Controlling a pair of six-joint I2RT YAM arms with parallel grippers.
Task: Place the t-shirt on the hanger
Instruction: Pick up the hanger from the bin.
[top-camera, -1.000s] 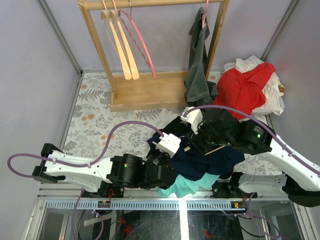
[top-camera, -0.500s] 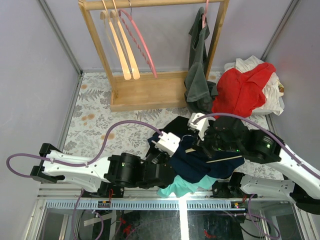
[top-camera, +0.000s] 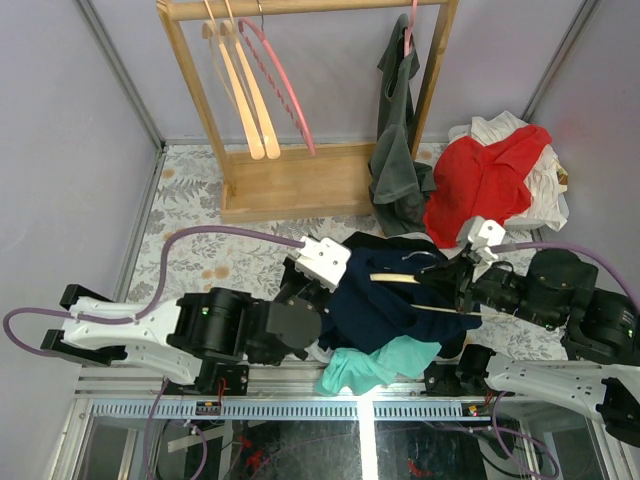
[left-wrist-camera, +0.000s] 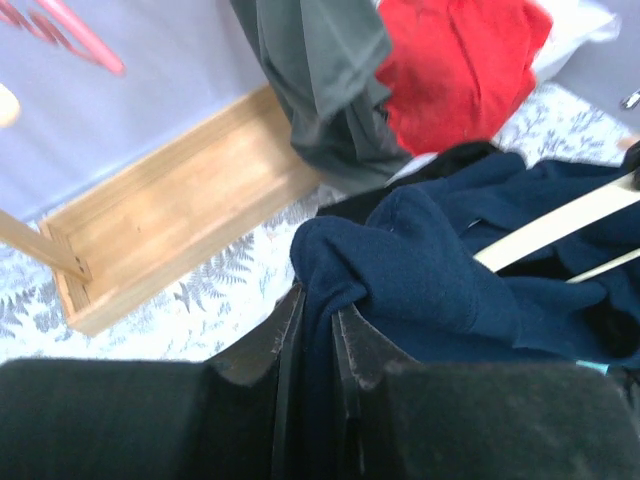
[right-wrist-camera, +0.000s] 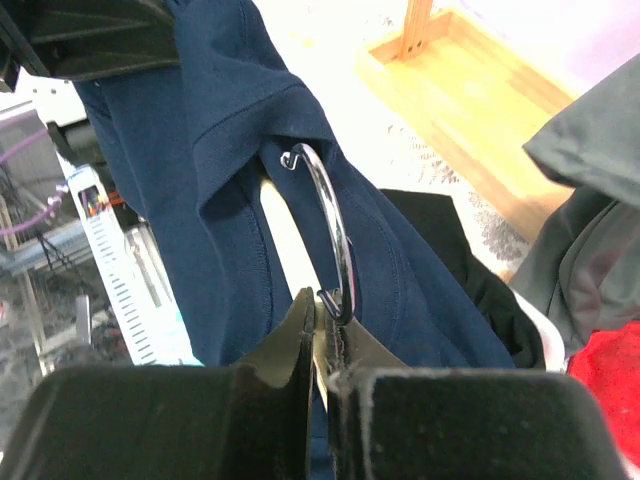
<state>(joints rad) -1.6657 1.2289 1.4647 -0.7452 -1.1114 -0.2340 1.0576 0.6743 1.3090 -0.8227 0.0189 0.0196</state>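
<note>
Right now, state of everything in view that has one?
t-shirt: bunched, partly over hanger
hanger: off the rail, hook pinched
left claw: shut on t-shirt
right claw: shut on hanger
grey-green top: hanging from rail
light-wood hangers: hanging bare on rail
red garment: heaped

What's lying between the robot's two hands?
In the top view, the bunched navy t-shirt, with the cream hanger showing on it, fills the stretch between the left hand and the right hand.
</note>
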